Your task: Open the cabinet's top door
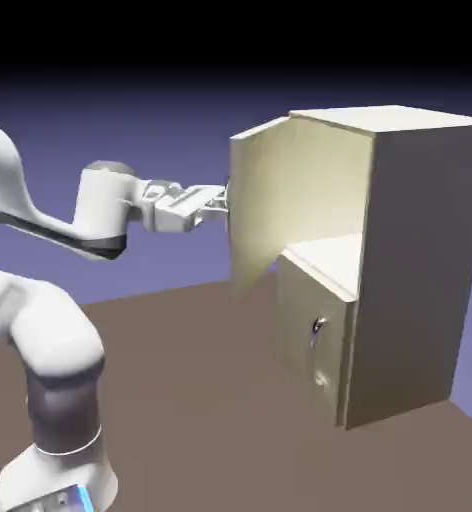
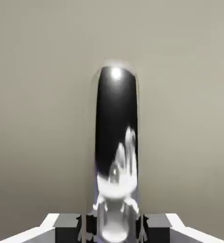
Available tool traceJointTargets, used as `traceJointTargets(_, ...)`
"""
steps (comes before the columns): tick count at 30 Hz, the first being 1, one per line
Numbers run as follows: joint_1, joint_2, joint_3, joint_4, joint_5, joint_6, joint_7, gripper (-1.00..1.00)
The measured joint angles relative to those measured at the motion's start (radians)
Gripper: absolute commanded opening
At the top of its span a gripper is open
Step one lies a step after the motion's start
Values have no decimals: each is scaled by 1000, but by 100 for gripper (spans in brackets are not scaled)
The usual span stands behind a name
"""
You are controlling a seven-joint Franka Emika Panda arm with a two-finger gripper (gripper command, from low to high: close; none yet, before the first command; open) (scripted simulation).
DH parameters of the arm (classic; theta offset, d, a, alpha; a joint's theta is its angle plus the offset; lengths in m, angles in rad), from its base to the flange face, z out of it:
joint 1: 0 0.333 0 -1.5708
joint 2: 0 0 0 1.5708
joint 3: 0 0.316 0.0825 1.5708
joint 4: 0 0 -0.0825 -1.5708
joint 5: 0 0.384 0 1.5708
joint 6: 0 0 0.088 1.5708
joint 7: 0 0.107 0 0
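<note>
The beige-grey cabinet stands at the right of the exterior view. Its top door is swung well out toward the arm, so the upper compartment shows open behind it. My gripper reaches level from the left and meets the door's outer face at its handle. In the hand view the beige door panel fills the picture, and the long shiny handle runs up the middle. My gripper is shut on the handle's lower end, with a grey fingertip tight against each side of it.
The shorter lower door is shut, with a small silver handle on its front. The brown tabletop spreads between the robot's base and the cabinet.
</note>
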Motion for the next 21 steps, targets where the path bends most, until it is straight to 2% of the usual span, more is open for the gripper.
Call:
traceJointTargets(12,-295,287,423,369,248,-492,60,-100)
traceJointTargets(21,-615,370,740,573,325,-688,92,-100)
